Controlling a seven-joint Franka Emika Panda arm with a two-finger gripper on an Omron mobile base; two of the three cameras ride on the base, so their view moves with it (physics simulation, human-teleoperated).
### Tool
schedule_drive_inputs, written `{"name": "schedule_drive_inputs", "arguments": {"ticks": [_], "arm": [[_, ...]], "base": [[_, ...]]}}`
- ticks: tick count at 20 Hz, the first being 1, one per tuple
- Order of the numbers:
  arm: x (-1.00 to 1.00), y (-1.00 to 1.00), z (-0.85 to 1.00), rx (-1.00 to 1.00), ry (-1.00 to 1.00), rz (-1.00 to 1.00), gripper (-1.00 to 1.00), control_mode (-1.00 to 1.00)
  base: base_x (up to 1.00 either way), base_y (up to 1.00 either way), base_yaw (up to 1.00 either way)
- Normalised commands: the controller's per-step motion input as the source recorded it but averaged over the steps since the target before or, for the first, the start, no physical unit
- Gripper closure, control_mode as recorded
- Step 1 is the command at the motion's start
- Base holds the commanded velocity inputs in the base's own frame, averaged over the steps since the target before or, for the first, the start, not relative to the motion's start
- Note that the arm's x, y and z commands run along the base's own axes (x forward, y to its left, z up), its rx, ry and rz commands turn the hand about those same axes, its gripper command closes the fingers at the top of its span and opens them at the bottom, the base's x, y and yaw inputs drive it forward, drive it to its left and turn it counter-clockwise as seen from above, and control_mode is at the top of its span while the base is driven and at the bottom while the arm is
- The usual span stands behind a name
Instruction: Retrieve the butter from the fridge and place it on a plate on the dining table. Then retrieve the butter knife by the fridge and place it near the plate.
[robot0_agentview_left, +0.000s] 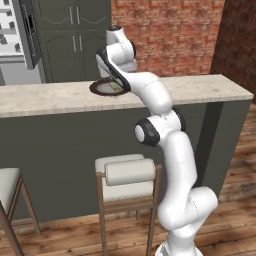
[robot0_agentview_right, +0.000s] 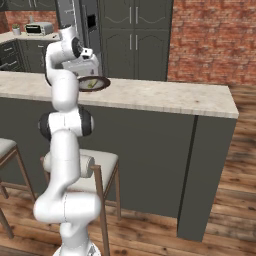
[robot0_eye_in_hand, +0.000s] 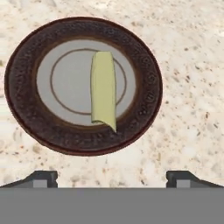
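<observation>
The plate (robot0_eye_in_hand: 26, 109), dark brown at the rim and grey in the centre, lies on the dining table's (robot0_eye_in_hand: 188, 65) beige speckled top. The butter (robot0_eye_in_hand: 104, 89), a pale yellow-green block, lies on the plate's centre. My gripper (robot0_eye_in_hand: 112, 177) hangs open just above the plate's near edge, fingertips (robot0_eye_in_hand: 41, 177) wide apart with nothing between them. In the base views the hand hovers over the plate (robot0_agentview_left: 100, 89) (robot0_agentview_right: 100, 83) at the table's far side. The fridge (robot0_agentview_left: 15, 40) (robot0_agentview_right: 82, 20) stands behind the table, its door open. The butter knife is out of view.
Dark-grey cabinets (robot0_agentview_left: 75, 35) and a brick wall (robot0_agentview_left: 165, 35) stand behind the table. A cushioned stool (robot0_agentview_left: 127, 182) sits at the table's near side by my base, another stool (robot0_agentview_left: 7, 182) to its left. A toaster (robot0_agentview_right: 37, 28) rests on a back counter.
</observation>
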Motion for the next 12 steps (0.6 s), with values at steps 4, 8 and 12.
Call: {"name": "schedule_drive_inputs", "arguments": {"ticks": [4,8,12], "arm": [[-1.0,-0.47,-0.37,0.0,-0.22,0.0,-1.0,-1.0],[-1.0,-0.53,-0.43,0.0,-0.23,0.02,-1.0,-1.0],[-1.0,-0.5,0.0,0.09,-0.31,0.01,-1.0,-1.0]], "base": [[0.0,0.0,0.0],[0.0,0.0,0.0],[0.0,0.0,0.0]]}}
